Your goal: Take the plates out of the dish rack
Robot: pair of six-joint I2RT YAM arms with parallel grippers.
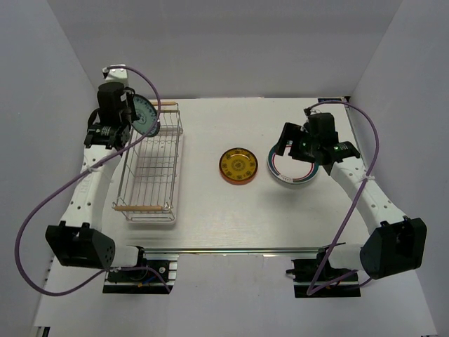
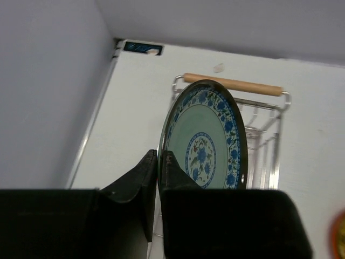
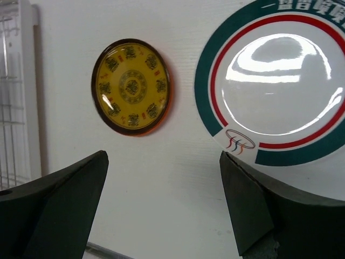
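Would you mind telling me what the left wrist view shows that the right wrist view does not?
Only the left wrist view shows the teal plate, on edge with the left gripper shut on its rim, and a wooden handle behind it. Only the right wrist view shows the white plate lying flat and the right gripper open over the table. Both show part of the rack; the yellow plate is whole in the right view, and an orange sliver at the left view's edge may be it too.

Item count, as recorded
One teal-patterned plate (image 2: pixel 204 145), one yellow plate (image 1: pixel 237 166) and one white plate (image 3: pixel 280 75) were counted; one dish rack (image 1: pixel 151 175).
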